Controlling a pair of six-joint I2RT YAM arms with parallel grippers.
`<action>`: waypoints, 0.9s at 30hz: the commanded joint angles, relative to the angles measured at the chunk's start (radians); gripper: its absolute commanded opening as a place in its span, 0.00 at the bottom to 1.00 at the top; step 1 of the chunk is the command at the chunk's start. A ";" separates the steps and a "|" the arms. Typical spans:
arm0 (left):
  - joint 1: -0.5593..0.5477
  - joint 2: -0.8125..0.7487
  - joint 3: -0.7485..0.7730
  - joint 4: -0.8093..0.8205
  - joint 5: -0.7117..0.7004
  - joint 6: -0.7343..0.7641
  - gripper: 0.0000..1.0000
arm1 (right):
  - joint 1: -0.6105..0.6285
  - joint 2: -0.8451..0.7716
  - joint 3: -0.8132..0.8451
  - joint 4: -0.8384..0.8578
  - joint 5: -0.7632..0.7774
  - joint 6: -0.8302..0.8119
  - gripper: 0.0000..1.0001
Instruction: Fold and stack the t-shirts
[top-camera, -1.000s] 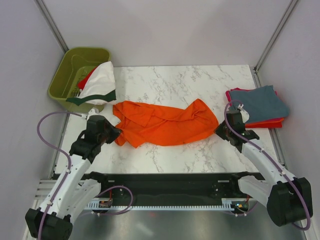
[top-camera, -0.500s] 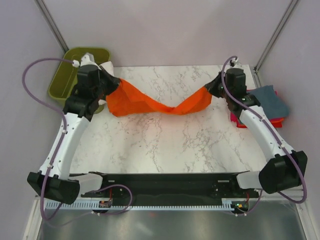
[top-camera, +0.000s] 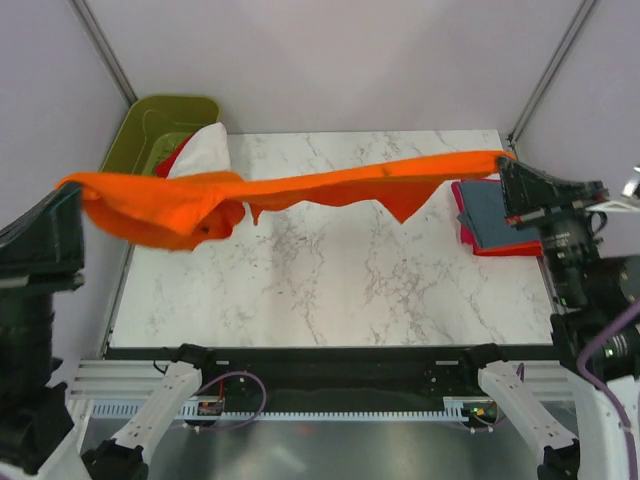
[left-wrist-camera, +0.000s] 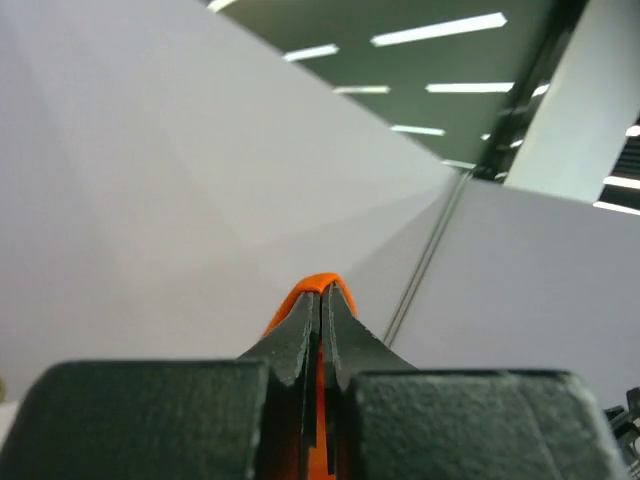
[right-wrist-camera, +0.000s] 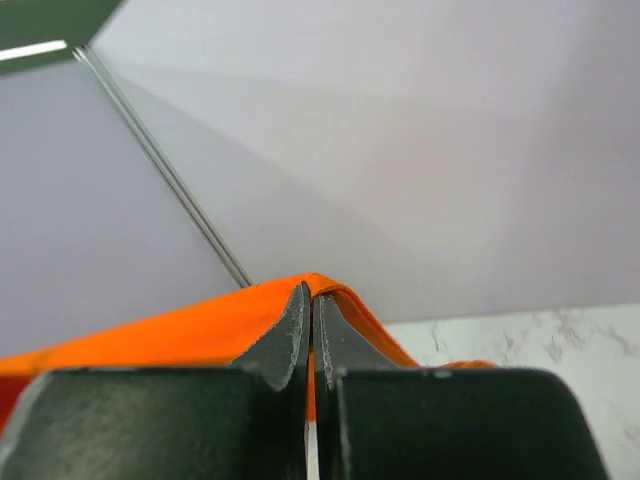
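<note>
Above the desk, spanning left edge to right edge, the orange t-shirt (top-camera: 330, 185) hangs stretched and twisted. Left gripper (left-wrist-camera: 320, 305) and right gripper (right-wrist-camera: 312, 305) each pinch one end, jaws pressed together. Risk: the twist could make it land bunched, or a thin pinch could slip.

The orange shirt (top-camera: 300, 185) hides the bin's (top-camera: 150, 112) near wall and the lower part of the white shirt (top-camera: 205, 150). The right gripper (top-camera: 503, 160) covers the stack's (top-camera: 482, 212) right side. Both arms run off the frame. In the left wrist view the fingers (left-wrist-camera: 295, 345) hide all but a sliver of orange.
</note>
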 joint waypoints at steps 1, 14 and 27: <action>0.006 0.023 0.041 0.044 0.036 0.027 0.02 | -0.002 -0.054 0.030 -0.016 0.071 0.008 0.00; 0.008 0.294 -0.095 0.037 0.022 -0.070 0.02 | -0.002 0.028 0.049 -0.145 0.258 0.048 0.00; 0.008 0.694 -0.092 0.309 0.037 -0.086 0.02 | -0.043 0.528 0.108 -0.045 0.347 0.141 0.00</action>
